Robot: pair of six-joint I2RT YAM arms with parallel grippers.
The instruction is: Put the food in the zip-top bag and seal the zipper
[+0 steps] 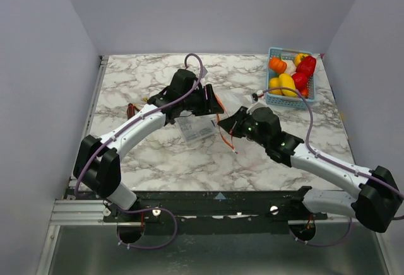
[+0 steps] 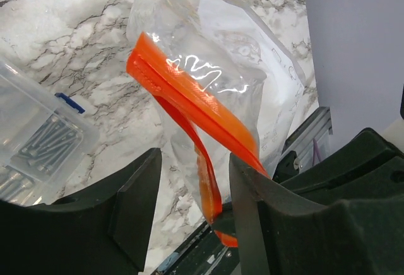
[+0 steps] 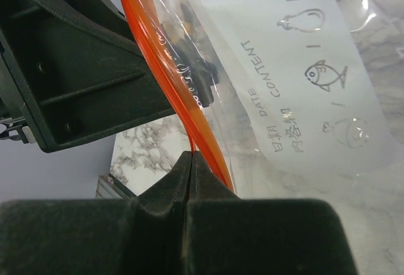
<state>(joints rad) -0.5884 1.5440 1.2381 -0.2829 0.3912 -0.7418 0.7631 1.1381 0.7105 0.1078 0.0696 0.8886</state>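
With the zipper (image 3: 189,114) pinched in closed right jaws but only looped between parted left jaws, the zip-top bag (image 1: 196,128) at centre could be dropped before food (image 1: 291,76) at 2 o'clock is loaded.

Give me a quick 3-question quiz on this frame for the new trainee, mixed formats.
1. True or false: the food is already inside the zip-top bag.
2. What is the right end effector clamped on? A) the zipper B) a toy pepper C) a purple cable
3. Fill in: seen from the arm bases, the blue basket stands at the table's far ___ corner.

Key: 1 false, it all lies in the blue basket. 2 A. 3 right.
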